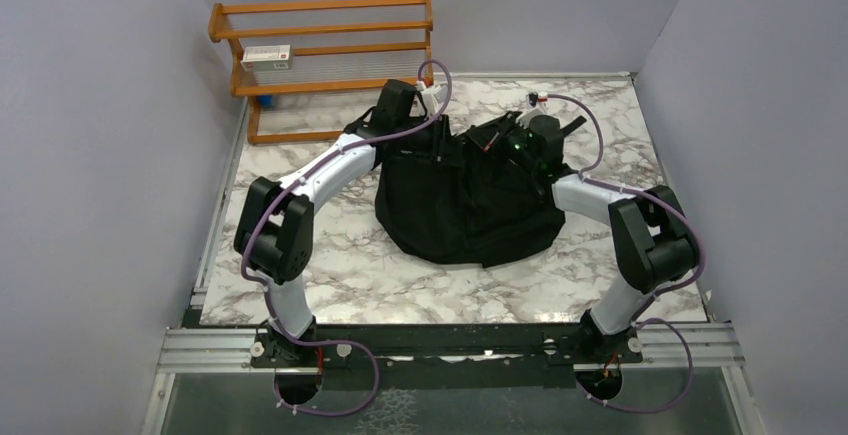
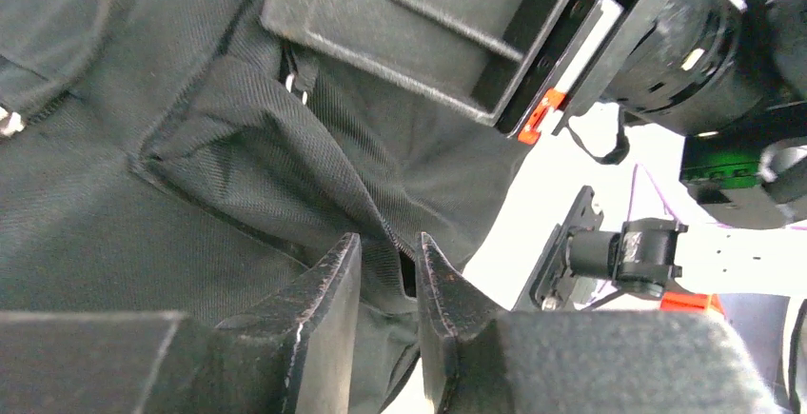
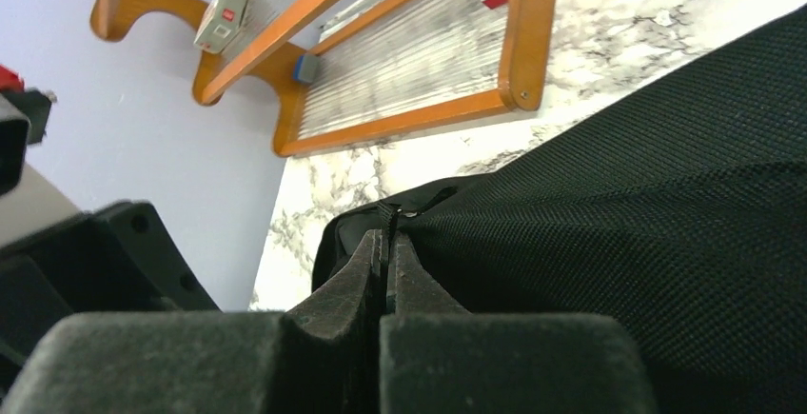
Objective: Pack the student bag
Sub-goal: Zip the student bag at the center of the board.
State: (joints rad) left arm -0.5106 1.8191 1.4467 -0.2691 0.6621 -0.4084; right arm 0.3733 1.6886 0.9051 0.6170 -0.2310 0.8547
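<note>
Top external view: we see the student bag (image 1: 470, 205) slumped at the middle of the marble table (image 1: 330, 275), both arms bent over its far edge, a wooden rack (image 1: 320, 45) against the wall behind. Left wrist view: the left gripper (image 2: 388, 243) stands slightly parted, a fold of the bag's black fabric running into the gap. Right wrist view: the right gripper (image 3: 385, 238) is pressed closed, its tips at the bag's zipper seam; whether it pinches anything we cannot tell
</note>
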